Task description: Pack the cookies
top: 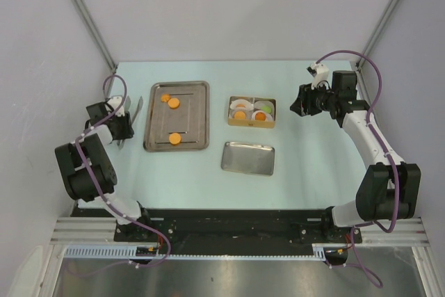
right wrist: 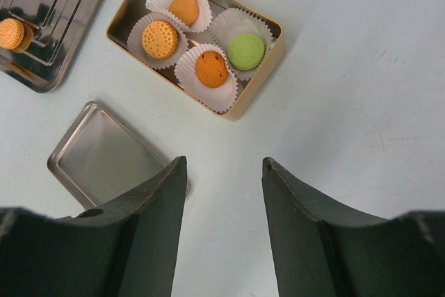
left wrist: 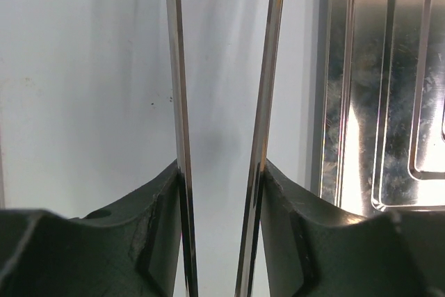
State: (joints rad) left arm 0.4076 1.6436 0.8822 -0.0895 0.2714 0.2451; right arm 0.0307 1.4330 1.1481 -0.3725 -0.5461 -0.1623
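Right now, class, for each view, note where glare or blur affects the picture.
Left wrist: strong glare on the metal tray; right wrist: cookies in the box sharp, shadows soft; top external: even light, lid faintly shiny.

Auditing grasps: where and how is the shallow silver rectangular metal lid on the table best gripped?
The silver lid lies flat, hollow side up: likely pinch its raised rim on a long side from straight above, one finger inside, one outside.
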